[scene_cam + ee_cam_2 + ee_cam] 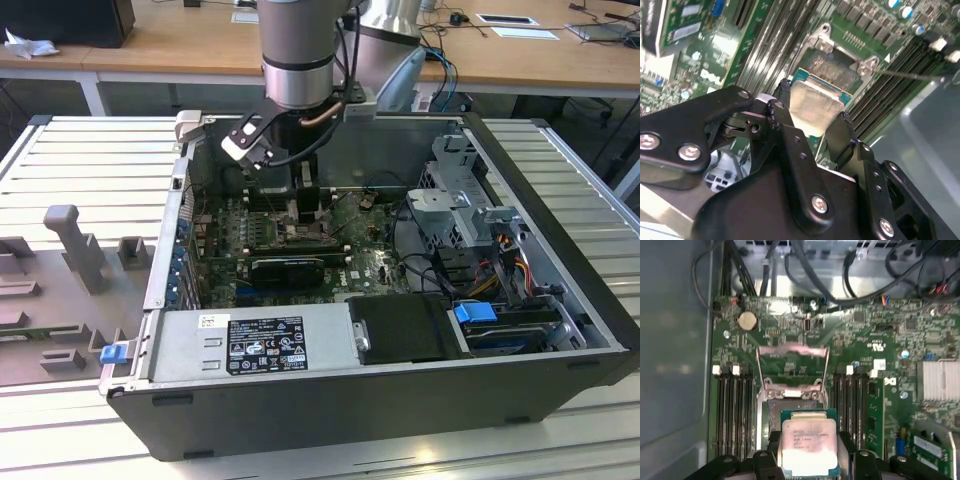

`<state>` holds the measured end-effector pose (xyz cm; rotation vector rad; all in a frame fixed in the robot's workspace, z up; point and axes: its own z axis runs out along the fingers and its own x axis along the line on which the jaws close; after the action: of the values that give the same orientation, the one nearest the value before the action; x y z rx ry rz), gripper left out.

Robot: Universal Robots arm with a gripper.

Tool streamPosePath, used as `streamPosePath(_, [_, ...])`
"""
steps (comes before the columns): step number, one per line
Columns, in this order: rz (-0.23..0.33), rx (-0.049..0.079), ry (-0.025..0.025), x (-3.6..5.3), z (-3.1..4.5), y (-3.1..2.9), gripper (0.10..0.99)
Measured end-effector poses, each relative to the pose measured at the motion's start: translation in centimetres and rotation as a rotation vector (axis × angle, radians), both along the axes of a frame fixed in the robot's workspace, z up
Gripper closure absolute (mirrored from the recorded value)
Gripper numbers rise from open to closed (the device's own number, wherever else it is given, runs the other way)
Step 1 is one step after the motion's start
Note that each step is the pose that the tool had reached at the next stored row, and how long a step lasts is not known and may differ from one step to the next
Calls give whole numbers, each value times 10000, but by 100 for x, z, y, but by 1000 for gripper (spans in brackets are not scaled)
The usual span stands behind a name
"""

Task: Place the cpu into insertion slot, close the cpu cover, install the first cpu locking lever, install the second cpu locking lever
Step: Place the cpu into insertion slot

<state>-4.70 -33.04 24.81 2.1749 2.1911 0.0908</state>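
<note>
My pincer [808, 462] pinches the flat silvery square cpu [809, 440] (keep its 4 corners level) over the dark-rimmed insertion slot [789, 411].

Dull silvery metal cpu [809, 447], matt black pincer [813, 103]

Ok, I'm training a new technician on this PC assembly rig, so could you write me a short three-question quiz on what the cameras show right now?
1. True or false: the thin dark-grey metal cpu cover lies shut over the small square insertion slot.
2. What is the black gripper shut on? A) a long black card B) the small flat silvery-beige cpu C) nothing
3. Fill in: the insertion slot is set into a ___ circuit board.

Key: 1 false, in the first wrist view the cpu cover stands raised and open. 2 B. 3 green.
</note>
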Motion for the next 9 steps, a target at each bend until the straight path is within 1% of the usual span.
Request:
streamPosePath(2, [0,1,0,-12,-41,5,557])
streamPosePath(3, [2,1,1,-11,-93,6,557])
streamPosePath(4, [1,1,0,-5,-124,6,557])
streamPosePath(7, [-1,2,0,3,-176,9,557])
streamPosePath(9, [-6,-3,1,7,-190,11,557])
